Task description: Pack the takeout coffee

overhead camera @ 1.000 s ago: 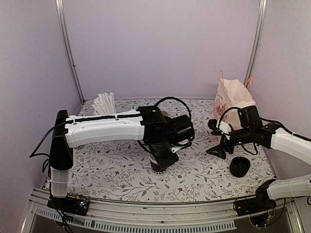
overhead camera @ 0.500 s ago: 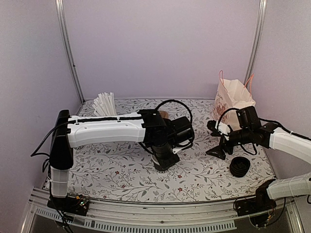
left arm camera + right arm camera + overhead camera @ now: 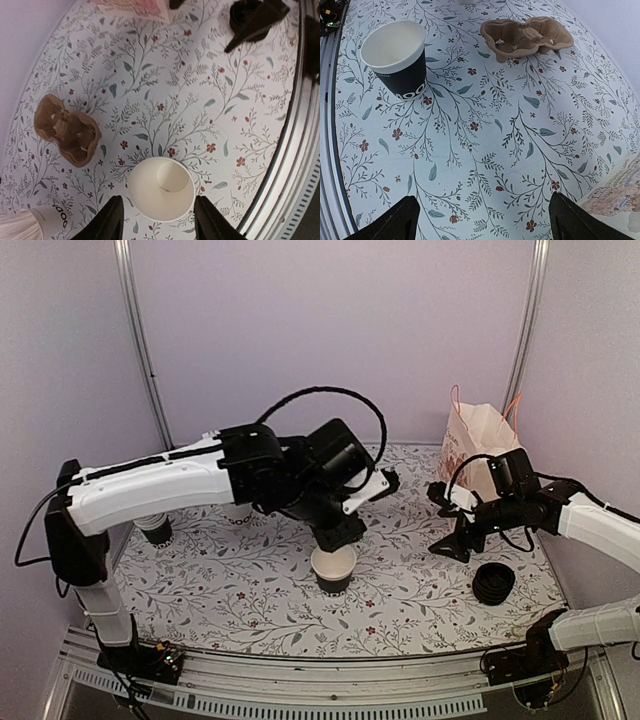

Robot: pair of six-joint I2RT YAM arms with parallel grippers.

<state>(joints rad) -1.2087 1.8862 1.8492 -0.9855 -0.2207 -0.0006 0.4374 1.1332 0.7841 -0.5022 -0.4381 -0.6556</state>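
The left claw (image 3: 157,200) hangs spread just above a lidless black paper cup (image 3: 161,188), a finger off each side of the rim, gripping nothing. The cup stands upright on the table (image 3: 250,590). The right claw (image 3: 482,197) gapes wide and holds nothing. In the top view, lids (image 3: 494,583) lie at the cup's 3 o'clock and the paper bag (image 3: 478,445) at 1 o'clock.

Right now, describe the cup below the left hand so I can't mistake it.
On the floral table, look front and centre, below the left hand. The cup stands alone and upright: black outside, white inside, no lid, unlike the black lid stack at right.
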